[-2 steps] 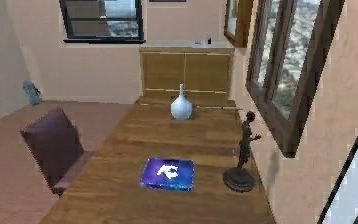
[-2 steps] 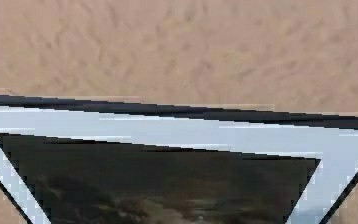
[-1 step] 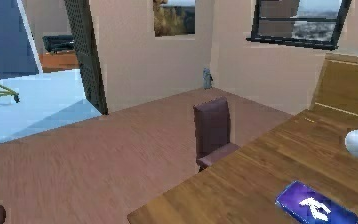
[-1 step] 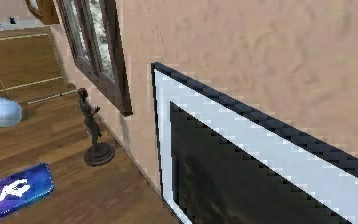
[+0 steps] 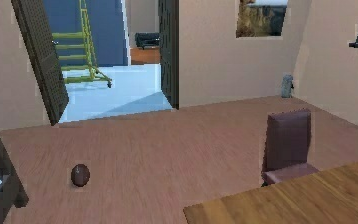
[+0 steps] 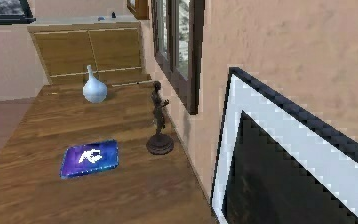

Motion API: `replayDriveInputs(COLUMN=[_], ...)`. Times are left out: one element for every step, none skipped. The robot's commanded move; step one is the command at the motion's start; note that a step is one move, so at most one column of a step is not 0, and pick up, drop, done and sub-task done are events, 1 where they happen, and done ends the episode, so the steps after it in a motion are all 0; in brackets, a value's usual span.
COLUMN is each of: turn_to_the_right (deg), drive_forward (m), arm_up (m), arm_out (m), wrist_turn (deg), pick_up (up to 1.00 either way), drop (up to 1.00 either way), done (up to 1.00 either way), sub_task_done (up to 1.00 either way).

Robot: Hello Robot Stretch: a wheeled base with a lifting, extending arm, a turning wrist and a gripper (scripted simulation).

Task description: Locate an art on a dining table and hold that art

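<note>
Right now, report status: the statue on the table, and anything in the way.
Dark statue upright on wooden table, close to the wall. White vase stands farther back, apart. Blue flat tablet lies beside the statue, not touching.

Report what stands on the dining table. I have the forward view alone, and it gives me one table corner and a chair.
Observer: In the arm side view, a dark statuette stands upright on the wooden table, close to the edge by the wall.
Operator: Name anything standing near it.
Observer: A pale round vase with a narrow neck stands farther up the picture, apart from the statuette.
Operator: Give me whatever lies flat.
Observer: A blue rectangle lies flat on the table, to the statuette's left in that view and not touching it.
</note>
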Motion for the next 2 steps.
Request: replayDriveInputs(turn_to_the_right=[0.0, 0.0], drive_forward=[0.00, 0.00], arm_up=[0.50, 0.22], arm_out=[0.00, 0.00], wrist_turn=[0.0, 0.0], pick_up=[0.00, 0.00], drop=[0.00, 0.00], done=[0.00, 0.00], sub_task_done=[0.00, 0.00])
